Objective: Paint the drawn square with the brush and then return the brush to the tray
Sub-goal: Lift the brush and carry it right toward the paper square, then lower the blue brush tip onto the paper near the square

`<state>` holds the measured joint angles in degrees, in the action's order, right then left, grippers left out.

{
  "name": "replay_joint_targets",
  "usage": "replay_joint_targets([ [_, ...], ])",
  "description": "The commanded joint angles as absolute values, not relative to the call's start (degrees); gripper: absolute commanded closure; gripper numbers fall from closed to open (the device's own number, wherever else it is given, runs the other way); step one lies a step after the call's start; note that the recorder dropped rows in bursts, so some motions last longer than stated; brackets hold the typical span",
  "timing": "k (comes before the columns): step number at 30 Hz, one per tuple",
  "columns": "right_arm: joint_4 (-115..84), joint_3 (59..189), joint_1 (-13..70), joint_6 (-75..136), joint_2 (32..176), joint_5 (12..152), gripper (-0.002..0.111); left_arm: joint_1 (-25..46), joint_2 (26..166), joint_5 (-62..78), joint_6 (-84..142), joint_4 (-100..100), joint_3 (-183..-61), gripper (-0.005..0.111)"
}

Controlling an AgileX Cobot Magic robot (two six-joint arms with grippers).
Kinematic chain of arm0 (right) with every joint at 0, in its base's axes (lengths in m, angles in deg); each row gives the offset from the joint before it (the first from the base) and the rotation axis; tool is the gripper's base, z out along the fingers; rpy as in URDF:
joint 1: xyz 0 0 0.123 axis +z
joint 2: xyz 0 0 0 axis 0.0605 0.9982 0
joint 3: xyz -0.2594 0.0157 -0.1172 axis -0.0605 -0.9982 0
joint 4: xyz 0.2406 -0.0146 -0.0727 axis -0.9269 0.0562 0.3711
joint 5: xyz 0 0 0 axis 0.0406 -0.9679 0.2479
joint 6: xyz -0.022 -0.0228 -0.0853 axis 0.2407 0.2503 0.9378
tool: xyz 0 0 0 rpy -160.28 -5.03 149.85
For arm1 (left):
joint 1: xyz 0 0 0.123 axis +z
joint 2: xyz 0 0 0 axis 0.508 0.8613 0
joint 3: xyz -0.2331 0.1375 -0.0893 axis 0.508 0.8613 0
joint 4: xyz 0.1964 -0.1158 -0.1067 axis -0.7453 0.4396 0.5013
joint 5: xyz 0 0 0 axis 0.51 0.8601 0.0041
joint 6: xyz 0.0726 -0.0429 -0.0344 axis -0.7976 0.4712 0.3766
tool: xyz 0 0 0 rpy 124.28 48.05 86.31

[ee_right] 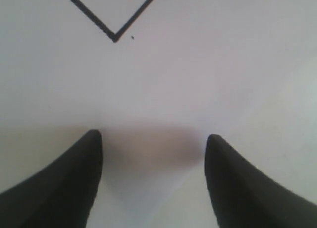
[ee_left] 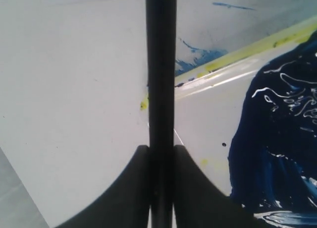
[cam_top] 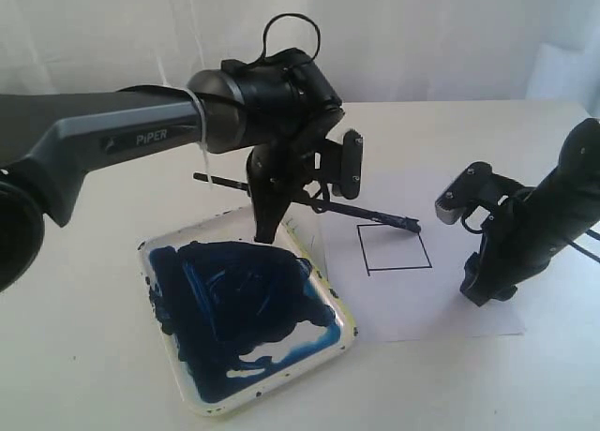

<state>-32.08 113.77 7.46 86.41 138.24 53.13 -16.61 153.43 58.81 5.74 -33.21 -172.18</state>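
Note:
My left gripper [cam_top: 265, 227] [ee_left: 162, 147] is shut on the black handle of the brush [cam_top: 309, 203] [ee_left: 161, 64]. It hangs over the far rim of the tray [cam_top: 344, 311] [ee_left: 257, 47], whose inside is smeared dark blue. The brush lies nearly level, and its dark tip [cam_top: 411, 226] sits at the far right corner of the drawn square [cam_top: 395, 247], which is blank inside. My right gripper [cam_top: 483, 295] [ee_right: 153, 139] is open and holds nothing. It points down at the paper just right of the square, one corner [ee_right: 115, 37] of which shows ahead of it.
The white paper sheet [cam_top: 422, 309] lies on a white table [cam_top: 84, 356], its left edge beside the tray. The tray's dark blue paint [ee_left: 282, 139] is wet and glossy. A white backdrop stands behind the table.

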Motion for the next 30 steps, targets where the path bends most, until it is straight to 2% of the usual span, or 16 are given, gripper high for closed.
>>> replay_joint_targets([
  [1, -31.53, 113.41, 7.43, 86.56, 138.96, 53.7, 0.051, -16.77, 153.5, 58.57, 5.99, -32.74, -172.46, 0.107],
  [30, -31.53, 113.41, 7.43, 86.56, 138.96, 53.72, 0.051, -16.34, 153.5, 59.61, 7.68, -33.22, -172.46, 0.107],
])
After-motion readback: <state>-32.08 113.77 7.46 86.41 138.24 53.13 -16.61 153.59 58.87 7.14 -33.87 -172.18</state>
